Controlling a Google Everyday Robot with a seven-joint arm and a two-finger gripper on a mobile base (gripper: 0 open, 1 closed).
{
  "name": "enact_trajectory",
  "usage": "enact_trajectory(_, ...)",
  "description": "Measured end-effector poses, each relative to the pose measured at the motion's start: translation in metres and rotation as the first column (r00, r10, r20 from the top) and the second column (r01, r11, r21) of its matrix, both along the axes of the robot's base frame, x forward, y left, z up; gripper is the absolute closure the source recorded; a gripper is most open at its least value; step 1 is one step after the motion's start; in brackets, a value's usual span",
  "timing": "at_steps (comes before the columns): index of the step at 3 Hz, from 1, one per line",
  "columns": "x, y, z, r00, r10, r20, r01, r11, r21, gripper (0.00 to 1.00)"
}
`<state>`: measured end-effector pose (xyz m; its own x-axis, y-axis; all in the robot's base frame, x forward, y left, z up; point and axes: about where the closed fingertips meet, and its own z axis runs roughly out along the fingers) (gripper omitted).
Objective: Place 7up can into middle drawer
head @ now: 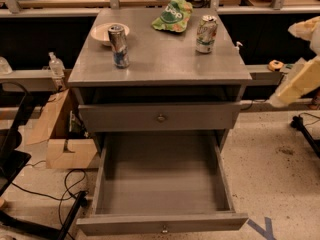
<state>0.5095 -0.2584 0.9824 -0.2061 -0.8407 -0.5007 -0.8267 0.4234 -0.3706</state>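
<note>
My gripper [292,86] hung off the right side of the desk [165,64], level with its front right corner and clear of everything; whether it was open or closed I could not tell. The 7up can [206,33] stood upright near the back right corner, well apart from the slim can [118,45] and bowl [102,32] at the left and near the chip bag [173,15] at the back edge. The top drawer [160,116] was shut and the middle drawer [162,189] stood pulled out.

The 7up can [206,34] was whitish with green marks, the slim can [118,45] silver and blue, the bag [173,15] green. The cabinet [160,59] was grey; the cream gripper [295,84] hung at the right edge.
</note>
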Motion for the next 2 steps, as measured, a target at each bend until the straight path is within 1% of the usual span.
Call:
enact_trajectory(1, 0.068, -0.018, 0.014, 0.9826, -0.044, 0.18, 0.005, 0.977, 0.211, 0.0)
enact_trajectory(2, 0.134, -0.025, 0.029, 0.9442, -0.165, 0.285, 0.02, 0.893, 0.45, 0.0)
